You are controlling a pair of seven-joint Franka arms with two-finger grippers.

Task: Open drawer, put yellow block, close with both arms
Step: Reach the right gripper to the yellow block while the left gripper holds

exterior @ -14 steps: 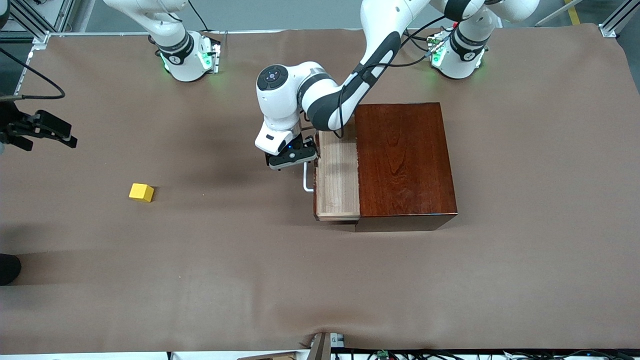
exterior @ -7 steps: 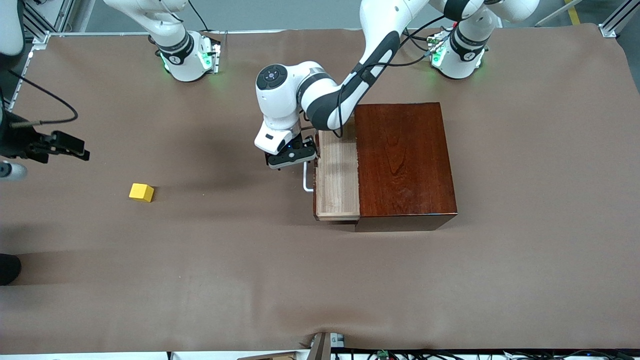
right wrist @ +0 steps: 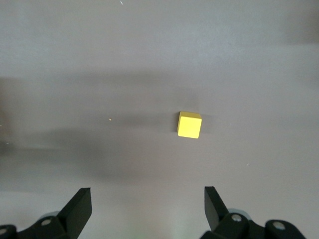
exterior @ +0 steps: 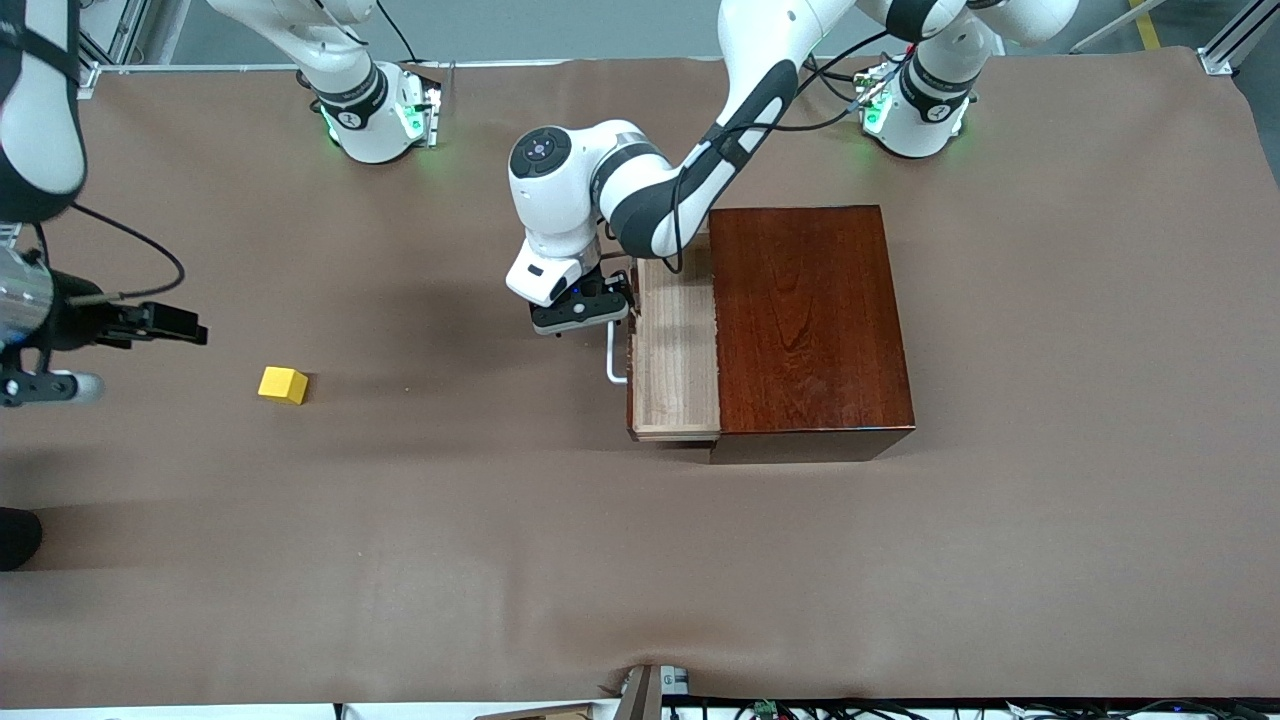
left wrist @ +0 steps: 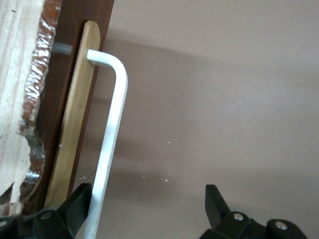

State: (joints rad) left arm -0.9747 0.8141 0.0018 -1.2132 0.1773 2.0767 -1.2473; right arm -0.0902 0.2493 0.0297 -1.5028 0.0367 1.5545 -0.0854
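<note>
Drawer (exterior: 675, 350) part-open, left hand (exterior: 583, 311) spread wide at white handle (exterior: 613, 360), gripping nothing. Yellow block (exterior: 283, 384) on surface at 9 o'clock from drawer. Right hand (exterior: 150, 322) open above surface, short of block; risk: off-centre descent nudges cube.

No legible text, label, brand, number or sign appears on any surface in the front, left wrist or right wrist views; small marks on the arm bases cannot be read.
</note>
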